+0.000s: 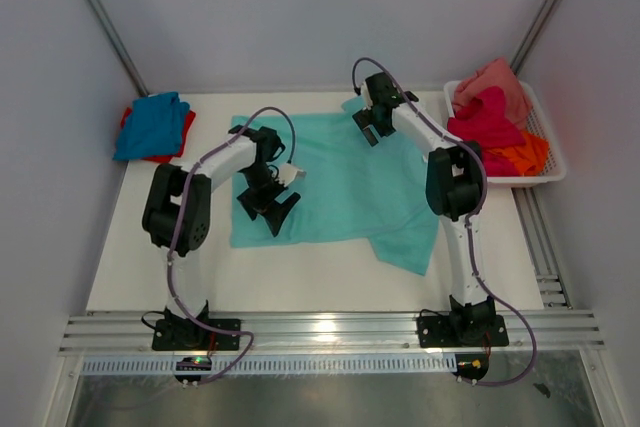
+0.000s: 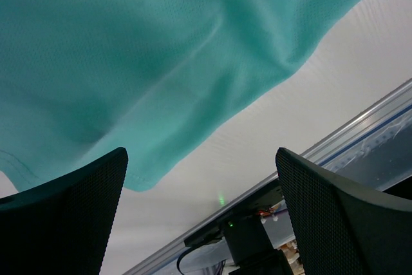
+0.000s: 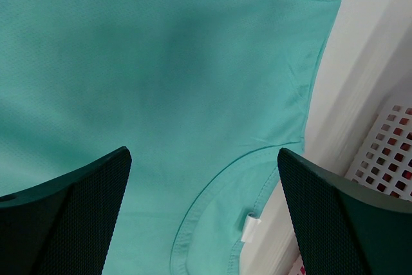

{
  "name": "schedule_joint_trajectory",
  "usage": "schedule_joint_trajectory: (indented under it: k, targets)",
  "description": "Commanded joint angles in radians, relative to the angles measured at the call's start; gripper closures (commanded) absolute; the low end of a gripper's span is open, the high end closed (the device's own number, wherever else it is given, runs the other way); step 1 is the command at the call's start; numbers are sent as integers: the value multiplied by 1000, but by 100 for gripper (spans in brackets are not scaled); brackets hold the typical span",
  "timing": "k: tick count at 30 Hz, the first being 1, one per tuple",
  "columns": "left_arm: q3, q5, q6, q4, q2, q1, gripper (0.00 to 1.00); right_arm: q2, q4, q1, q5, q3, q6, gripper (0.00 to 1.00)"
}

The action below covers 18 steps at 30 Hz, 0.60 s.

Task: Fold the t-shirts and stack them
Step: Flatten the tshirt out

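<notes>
A large mint-teal t-shirt (image 1: 345,182) lies spread flat on the white table. My left gripper (image 1: 268,209) hovers open and empty over its near left part. In the left wrist view the shirt's hem corner (image 2: 148,49) lies just beyond the open gripper (image 2: 203,217). My right gripper (image 1: 368,125) is open and empty over the shirt's far edge. In the right wrist view the gripper (image 3: 203,217) is above the collar with its white tag (image 3: 252,223). A blue t-shirt (image 1: 152,125) lies folded on a red one (image 1: 186,130) at the back left.
A white mesh basket (image 1: 553,142) at the back right holds salmon pink (image 1: 495,82), magenta (image 1: 485,122) and orange (image 1: 520,155) tees; its wall shows in the right wrist view (image 3: 386,159). An aluminium rail (image 1: 330,329) runs along the near table edge. Walls enclose the table.
</notes>
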Motion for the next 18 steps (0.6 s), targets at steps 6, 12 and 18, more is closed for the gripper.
schedule_joint_trajectory:
  k: [6,12,18]
  targets:
    - [-49,-31,-35,-38,-116,-2,1,50,7,0,63,97,-15,1]
    - [-73,-94,-106,14,-119,0,1,55,23,0,89,102,-5,1]
    - [-92,-248,-152,88,-111,-5,1,49,30,0,76,105,1,1]
